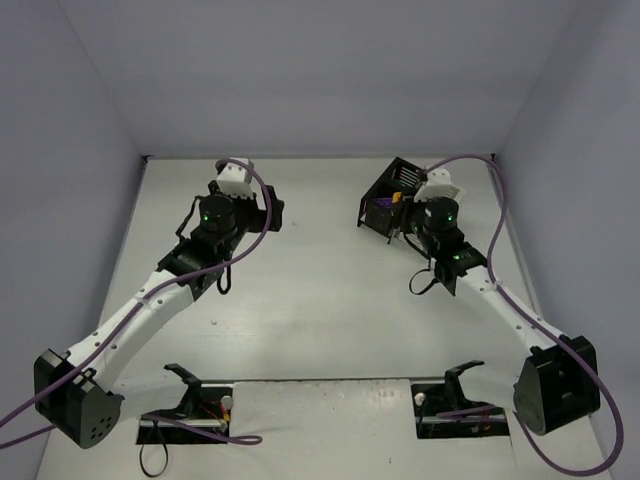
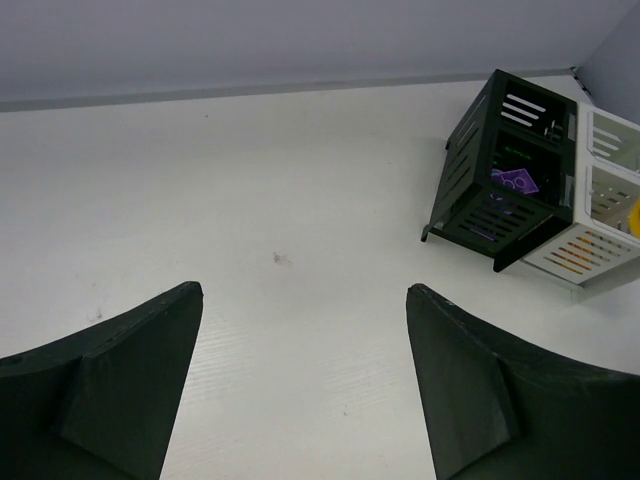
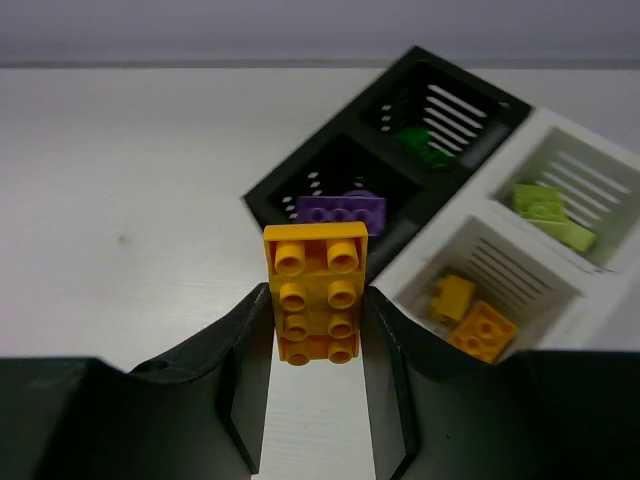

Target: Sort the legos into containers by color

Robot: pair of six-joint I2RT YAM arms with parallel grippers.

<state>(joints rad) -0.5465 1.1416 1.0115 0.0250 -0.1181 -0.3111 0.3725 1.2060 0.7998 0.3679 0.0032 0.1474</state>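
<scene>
My right gripper [image 3: 317, 291] is shut on an orange-yellow lego [image 3: 315, 270], a flat studded brick held upright between the fingers. It hangs just in front of the containers [image 3: 420, 262]. The black bins hold a purple lego [image 3: 340, 212] and a dark green lego [image 3: 420, 140]. The white bins hold lime green legos [image 3: 545, 205] and orange legos [image 3: 470, 315]. My left gripper [image 2: 300, 290] stands open over bare table, well left of the containers [image 2: 470, 170]. From above, the right gripper [image 1: 405, 215] sits at the containers [image 1: 385, 190] and the left gripper [image 1: 272, 212] is near the middle.
White walls enclose the table on the left, back and right. The containers stand at the back right, close to the right wall. Purple cables loop off both arms. Two black stands sit at the near edge [image 1: 185, 385].
</scene>
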